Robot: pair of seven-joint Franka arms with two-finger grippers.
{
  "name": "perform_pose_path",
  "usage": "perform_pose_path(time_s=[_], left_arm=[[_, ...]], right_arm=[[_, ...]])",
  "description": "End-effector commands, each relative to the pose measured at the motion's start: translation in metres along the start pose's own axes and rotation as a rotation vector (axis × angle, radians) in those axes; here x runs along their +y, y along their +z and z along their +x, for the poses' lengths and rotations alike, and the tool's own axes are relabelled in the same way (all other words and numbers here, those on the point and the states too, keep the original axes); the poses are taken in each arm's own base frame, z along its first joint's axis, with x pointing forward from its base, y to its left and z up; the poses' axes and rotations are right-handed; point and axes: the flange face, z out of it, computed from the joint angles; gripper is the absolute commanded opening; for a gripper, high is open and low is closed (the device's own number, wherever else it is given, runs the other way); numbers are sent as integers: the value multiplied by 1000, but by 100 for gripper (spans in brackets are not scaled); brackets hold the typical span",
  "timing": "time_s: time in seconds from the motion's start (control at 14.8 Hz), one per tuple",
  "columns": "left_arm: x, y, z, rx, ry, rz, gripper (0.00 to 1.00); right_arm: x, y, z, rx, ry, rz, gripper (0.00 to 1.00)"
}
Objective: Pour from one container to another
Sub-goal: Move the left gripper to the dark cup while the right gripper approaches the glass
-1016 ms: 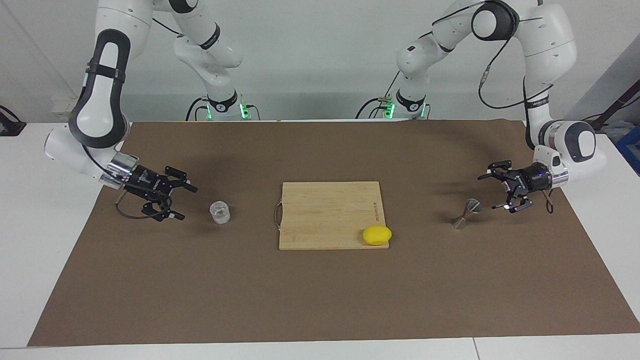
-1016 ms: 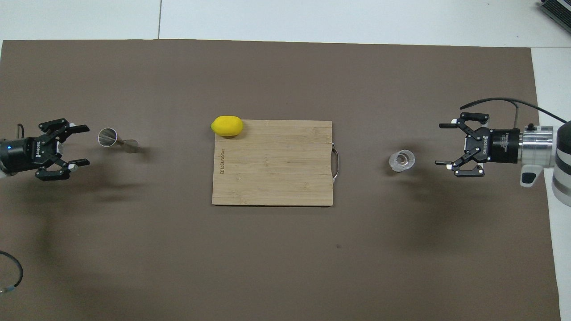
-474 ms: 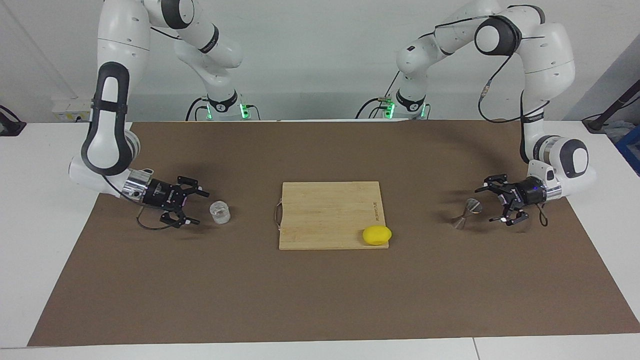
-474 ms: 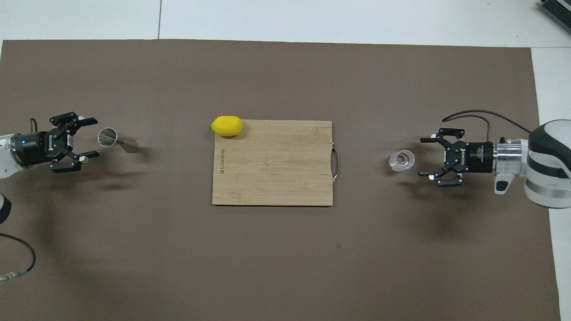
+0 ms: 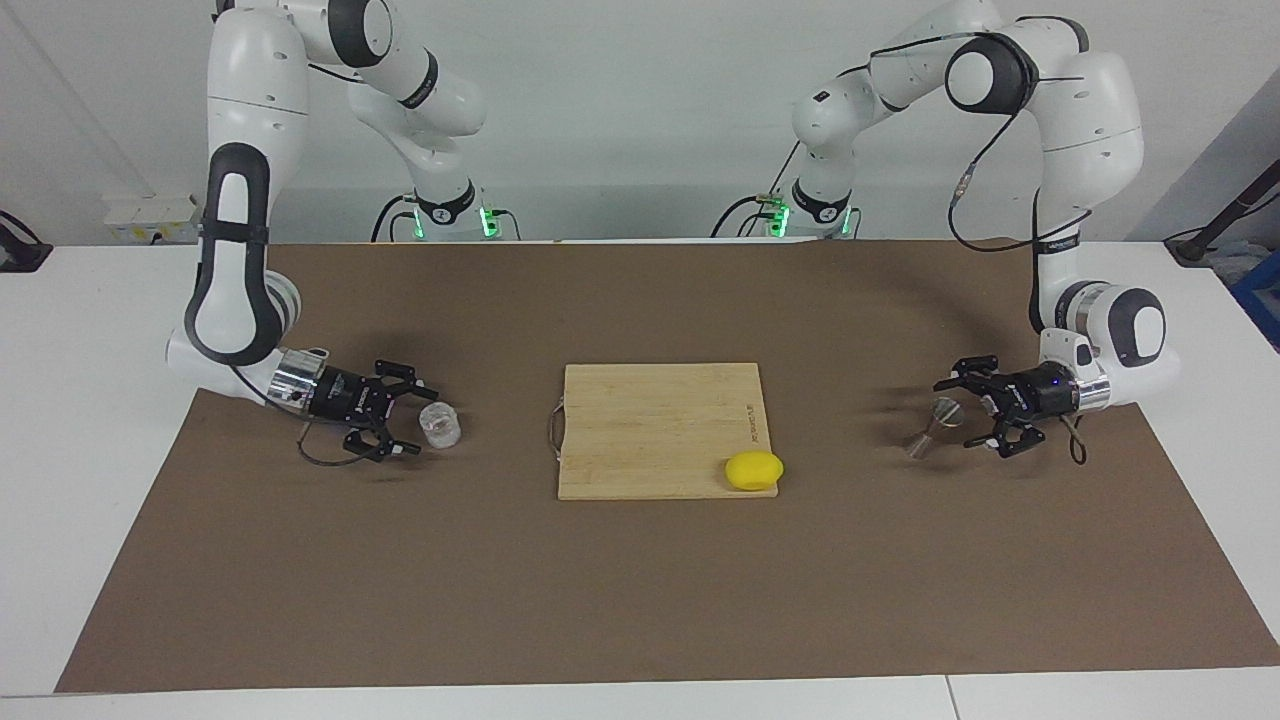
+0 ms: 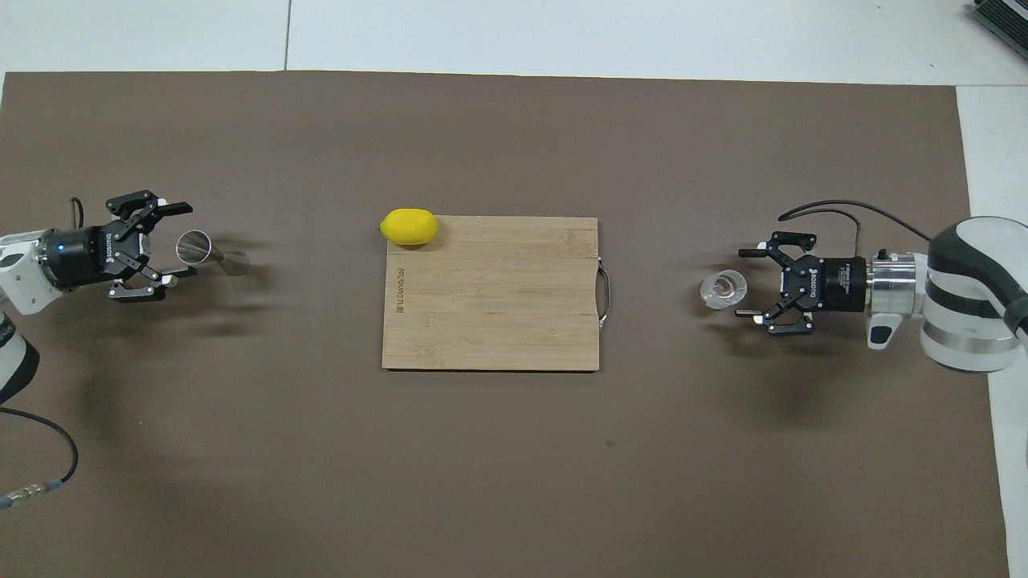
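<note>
Brown matting (image 5: 640, 580) covers the table, and both arms are low at its two ends, each lined up sideways on its own vessel. The right gripper (image 5: 412, 418) has its two fingers spread wide on either side of the short clear glass tumbler (image 5: 440, 424), which stands upright toward the right arm's end; the facing view shows one fingertip just reaching the glass's nearer flank, though contact cannot be told. From above, the right gripper (image 6: 745, 282) shows what that view blurs: its two tips are level with the tumbler (image 6: 723, 290), the glass only just entering the gap, nothing clamped. At the left arm's end, the left gripper (image 5: 958, 412) is also spread wide around the top cone of the small silver-grey hourglass-shaped metal jigger (image 5: 932, 428), which stands on the mat. The overhead view shows the left gripper (image 6: 181, 241) with the jigger's open mouth (image 6: 193, 247) sitting between the tips, and no squeeze to see. Between the two vessels lies a pale wooden cutting board (image 5: 650, 420) with a metal handle facing the tumbler, and a yellow lemon (image 5: 754, 470) rests on the board's corner, farther from the robots than either vessel. Nothing blocks either approach.
</note>
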Motion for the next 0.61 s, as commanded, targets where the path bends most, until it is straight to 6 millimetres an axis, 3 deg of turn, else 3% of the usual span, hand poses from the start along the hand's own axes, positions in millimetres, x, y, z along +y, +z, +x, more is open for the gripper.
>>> perform_pose_path(time_s=[0.0, 0.14, 0.54], left_arm=[[-4, -2, -4, 15, 56, -2, 100], [-3, -1, -7, 15, 51, -2, 100], [0, -1, -11, -2, 66, -16, 100]], right_arm=[[8, 4, 8, -19, -30, 20, 100], [8, 15, 3, -14, -39, 6, 99], [14, 18, 14, -10, -37, 24, 99]])
